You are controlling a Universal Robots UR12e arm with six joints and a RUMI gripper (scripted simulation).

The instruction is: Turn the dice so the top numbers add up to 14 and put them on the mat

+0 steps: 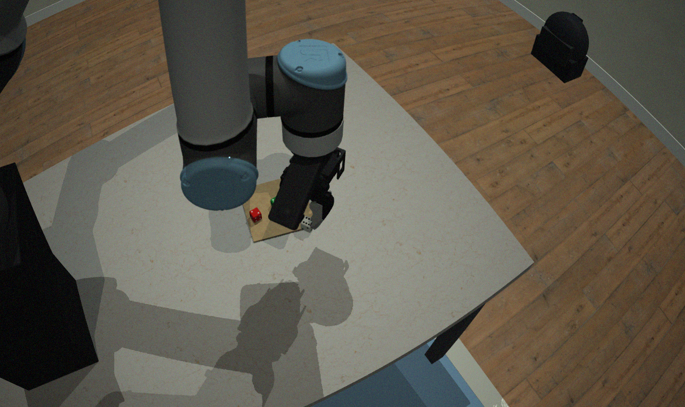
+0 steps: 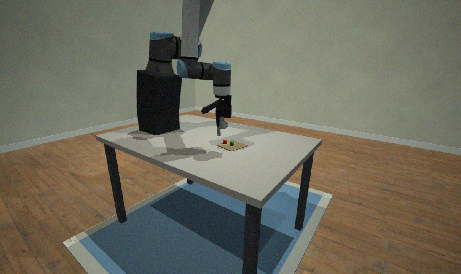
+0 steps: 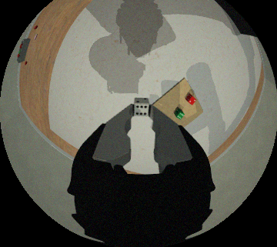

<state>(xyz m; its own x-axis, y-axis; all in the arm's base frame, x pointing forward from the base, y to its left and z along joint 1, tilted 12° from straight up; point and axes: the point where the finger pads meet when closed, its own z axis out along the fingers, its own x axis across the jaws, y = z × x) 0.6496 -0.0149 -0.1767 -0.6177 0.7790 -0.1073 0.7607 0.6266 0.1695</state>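
Observation:
My gripper point(image 1: 306, 223) point(image 2: 219, 133) point(image 3: 141, 105) is shut on the white die point(image 1: 307, 223) point(image 3: 141, 108), held above the table beside the tan mat point(image 1: 263, 234) point(image 2: 236, 146) point(image 3: 169, 101). In the wrist view, one white face shows two rows of pips and a narrower face shows a couple. A red die point(image 1: 255, 214) point(image 2: 224, 141) point(image 3: 190, 98) and a green die point(image 1: 273, 201) point(image 2: 232, 143) point(image 3: 179, 113) rest on the mat, apart. The gripper hides most of the green die in the top view. Their top numbers are too small to read surely.
The arm's black pedestal point(image 1: 30, 303) point(image 2: 158, 102) stands on the table. The forearm and wrist joints hang over the table near the mat in the top view. The table's edge point(image 2: 177, 166) runs well away from the mat.

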